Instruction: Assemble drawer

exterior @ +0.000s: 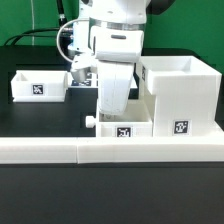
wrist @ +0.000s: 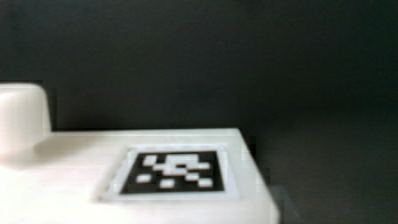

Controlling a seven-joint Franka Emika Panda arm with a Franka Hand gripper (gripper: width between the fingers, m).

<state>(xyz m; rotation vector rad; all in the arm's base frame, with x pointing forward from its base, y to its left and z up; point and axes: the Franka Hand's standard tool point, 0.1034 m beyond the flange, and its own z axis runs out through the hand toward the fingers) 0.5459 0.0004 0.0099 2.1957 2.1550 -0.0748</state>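
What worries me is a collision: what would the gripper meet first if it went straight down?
Most likely the small tagged tray beneath the gripper; the wrist view shows its tagged surface close ahead, though the gap is unclear.

Black table (exterior: 35,118), matte, takes up most of exterior view. Low white wall (exterior: 40,150) sits on it across the middle, running from exterior view's left to right. Vertical seam in wall approx a third in from left. Top face bright, front face a bit shaded. Far side: green backdrop (exterior: 30,20), blurry. Wrist view: table just plain dark, no detail.
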